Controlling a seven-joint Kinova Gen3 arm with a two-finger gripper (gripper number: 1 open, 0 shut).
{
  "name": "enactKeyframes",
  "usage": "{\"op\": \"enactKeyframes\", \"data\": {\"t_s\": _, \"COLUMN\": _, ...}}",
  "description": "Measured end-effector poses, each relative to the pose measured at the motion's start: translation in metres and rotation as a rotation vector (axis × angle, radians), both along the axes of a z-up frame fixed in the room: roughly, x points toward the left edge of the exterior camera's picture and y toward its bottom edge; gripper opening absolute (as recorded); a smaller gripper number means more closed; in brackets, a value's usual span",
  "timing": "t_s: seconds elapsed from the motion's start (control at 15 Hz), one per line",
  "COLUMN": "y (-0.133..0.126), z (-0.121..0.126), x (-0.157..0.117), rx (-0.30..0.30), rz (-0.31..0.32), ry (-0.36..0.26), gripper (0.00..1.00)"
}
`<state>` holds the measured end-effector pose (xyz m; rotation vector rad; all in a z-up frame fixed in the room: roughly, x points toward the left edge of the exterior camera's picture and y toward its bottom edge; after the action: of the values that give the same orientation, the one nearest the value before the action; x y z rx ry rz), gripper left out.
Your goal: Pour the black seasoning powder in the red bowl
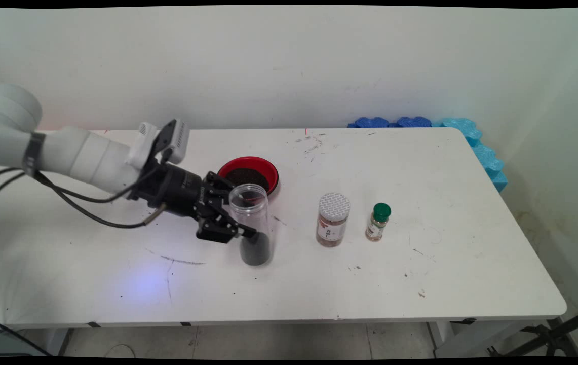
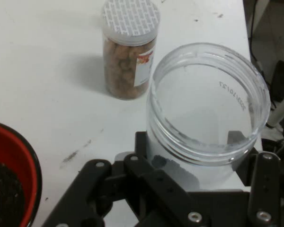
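My gripper [image 1: 240,219] is shut on a clear, lidless plastic jar [image 1: 253,223], gripping it at about mid-height from the left. The jar is upright with its base on or just above the white table [image 1: 420,284], and a dark granular fill lies in its lower part. In the hand view the jar's open mouth [image 2: 206,109] sits right above the gripper [image 2: 194,158]. A red bowl [image 1: 229,167] holding dark grains stands just behind the jar, and its rim [image 2: 26,151] shows at the lower left of the hand view.
A brown-filled spice jar with a white lid [image 1: 333,219] [image 2: 129,52] stands right of the held jar. A small green-capped bottle [image 1: 379,222] is further right. Blue foam pieces [image 1: 471,137] line the table's far right corner. Black cables [image 1: 81,203] hang under the arm.
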<state>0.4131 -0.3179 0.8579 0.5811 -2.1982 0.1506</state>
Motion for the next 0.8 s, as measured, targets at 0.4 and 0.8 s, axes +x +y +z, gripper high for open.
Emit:
{"op": "enactKeyframes", "data": {"t_s": 0.4, "y": -0.001, "z": 0.038, "x": 0.016, "rx": 0.004, "rz": -0.041, "ry": -0.001, "gripper": 0.00}}
{"op": "enactKeyframes", "data": {"t_s": 0.8, "y": -0.015, "z": 0.074, "x": 0.024, "rx": 0.035, "rz": -0.027, "ry": 0.021, "gripper": 0.00}}
